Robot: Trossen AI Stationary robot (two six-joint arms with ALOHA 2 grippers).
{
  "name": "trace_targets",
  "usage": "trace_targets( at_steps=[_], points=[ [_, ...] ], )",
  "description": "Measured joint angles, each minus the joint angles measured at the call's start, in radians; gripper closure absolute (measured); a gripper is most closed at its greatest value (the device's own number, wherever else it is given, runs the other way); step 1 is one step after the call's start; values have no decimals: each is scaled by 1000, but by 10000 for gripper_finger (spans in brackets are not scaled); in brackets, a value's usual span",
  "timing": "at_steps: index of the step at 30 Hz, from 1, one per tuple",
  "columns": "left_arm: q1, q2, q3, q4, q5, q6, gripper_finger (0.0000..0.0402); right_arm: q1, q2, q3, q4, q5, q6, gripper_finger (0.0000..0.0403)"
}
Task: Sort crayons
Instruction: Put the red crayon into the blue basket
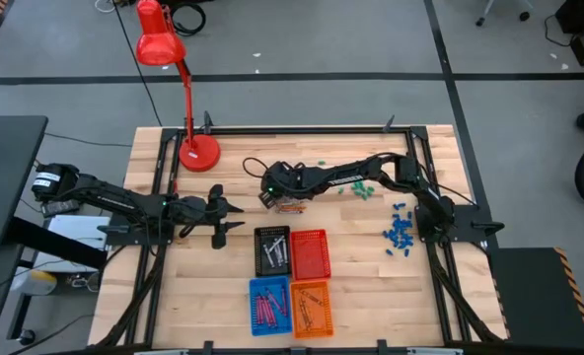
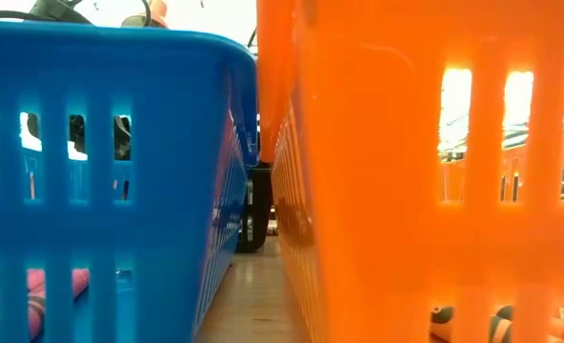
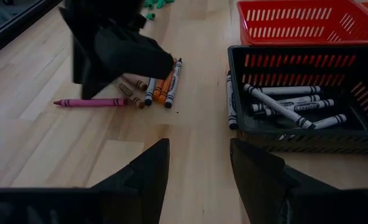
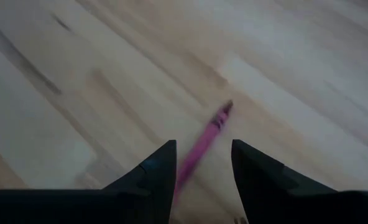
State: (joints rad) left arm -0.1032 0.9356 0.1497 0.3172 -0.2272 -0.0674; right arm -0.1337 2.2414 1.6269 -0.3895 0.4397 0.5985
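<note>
A loose heap of crayons [image 3: 154, 89] lies on the wooden table just beyond the black basket [image 1: 272, 249]. A pink crayon [image 3: 91, 102] lies apart from it, flat on the wood. My right gripper [image 1: 270, 197] hangs over that spot, pointing steeply down. It is open, and the pink crayon [image 4: 218, 121] runs between its two fingers without touching either. My left gripper [image 1: 231, 219] waits open to the left of the baskets, low over bare table, with nothing between its fingers [image 3: 148, 167].
Four baskets stand in a block near the front: black with black and white crayons [image 3: 283, 106], red [image 1: 310, 252] empty, blue [image 1: 268, 304] and orange [image 1: 310, 307] holding crayons. Green pieces [image 1: 361, 187] and blue pieces [image 1: 401, 233] lie to the right. A red lamp [image 1: 198, 150] stands at the far left.
</note>
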Motion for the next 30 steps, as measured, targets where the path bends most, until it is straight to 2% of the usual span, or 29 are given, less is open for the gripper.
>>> trace_targets(
  at_steps=[5,13,21,24,30],
  points=[
    [0,0,0,19,0,0,219,-2,0,20,10,-24,-9,245],
    [0,0,0,21,0,0,219,-4,70,24,27,-21,27,245],
    [0,0,0,16,0,1,219,0,68,24,16,-42,29,249],
    [0,0,0,15,0,1,219,-1,68,24,16,-71,38,269],
    [0,0,0,13,0,4,219,-10,67,24,8,-137,52,344]
  ],
)
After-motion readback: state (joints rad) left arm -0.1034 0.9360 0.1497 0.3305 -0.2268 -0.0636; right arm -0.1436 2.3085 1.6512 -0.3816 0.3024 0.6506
